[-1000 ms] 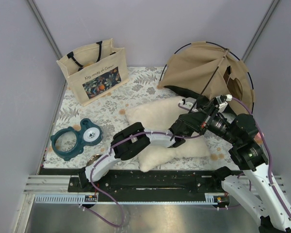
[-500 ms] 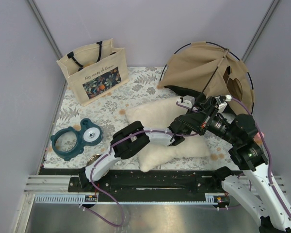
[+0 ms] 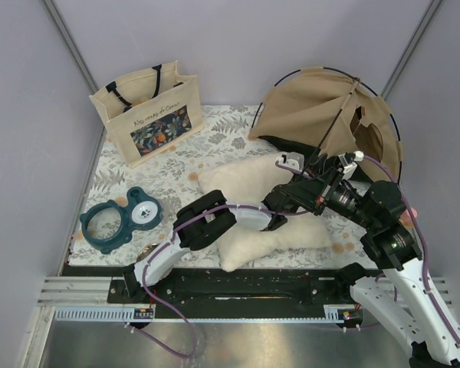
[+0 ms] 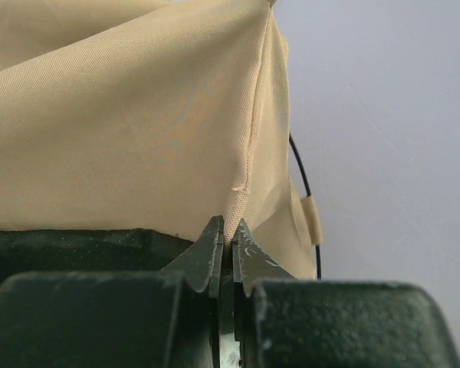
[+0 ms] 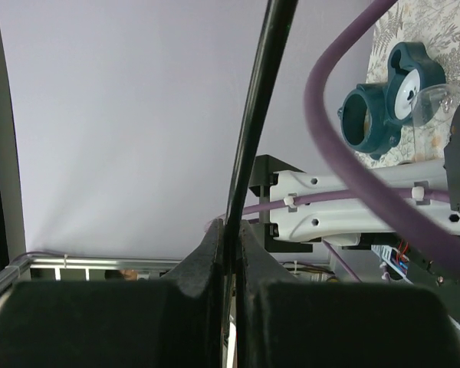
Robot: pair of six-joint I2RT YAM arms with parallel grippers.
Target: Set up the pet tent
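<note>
Top view: tent [image 3: 314,111] sits upper right of frame, at the far right corner of the table [image 3: 176,165], partly raised, doorway side turned right. One thin black pole [image 3: 339,115] runs slantwise down its front. Tote bag [image 3: 149,115] upright at upper left, teal ring toy [image 3: 121,218] at lower left, fluffy pillow [image 3: 253,207] mid-frame. Left arm [image 3: 207,222] stretches across the pillow toward the tent's lower edge; right arm [image 3: 383,207] comes in from the right to the same spot.

Left wrist view: left pincer [image 4: 227,230] clenched on a seam of the tan tent fabric, just above the black bottom panel.

Right wrist view: right pincer [image 5: 228,238] clenched on the pole, which runs up and out the top of frame. Purple cable [image 5: 330,115] arcs across the right side.
</note>
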